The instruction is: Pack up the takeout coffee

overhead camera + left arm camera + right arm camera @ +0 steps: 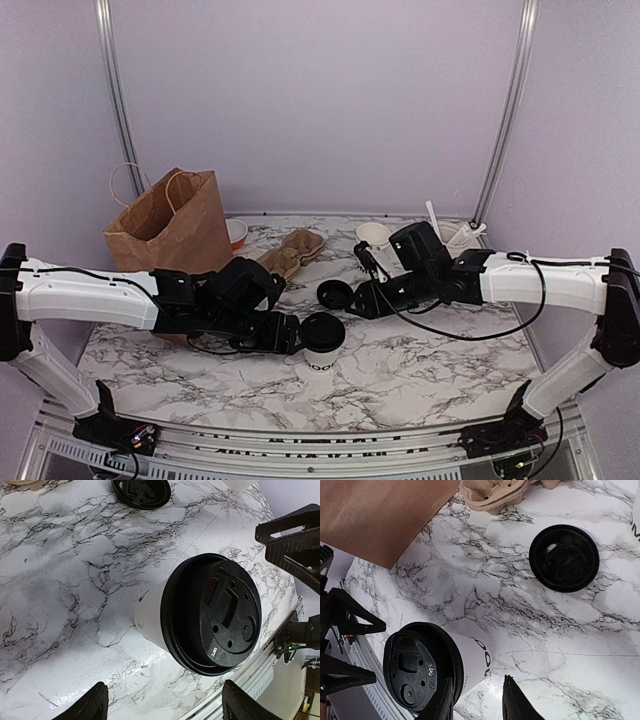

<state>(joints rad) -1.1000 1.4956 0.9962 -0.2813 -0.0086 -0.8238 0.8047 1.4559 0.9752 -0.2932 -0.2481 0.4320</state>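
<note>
The takeout coffee (323, 340), a small white cup with dark lettering and a black lid, stands upright on the marble table (430, 370). It also shows in the left wrist view (210, 612) and the right wrist view (420, 667). My left gripper (285, 335) is open and empty just left of the cup; in its own view (167, 707) the cup stands ahead of the wide-spread fingers, not between them. My right gripper (363, 297) is open and empty behind and to the right of the cup, apart from it, as its own view (480, 705) shows.
A loose black lid (334, 294) lies upside down by the right gripper. A brown paper bag (165, 225) stands open at back left, with a brown cup carrier (295, 250) and an orange-banded bowl (237, 235) beside it. An empty white cup (373, 235) and a cup of utensils (455, 235) stand at back right.
</note>
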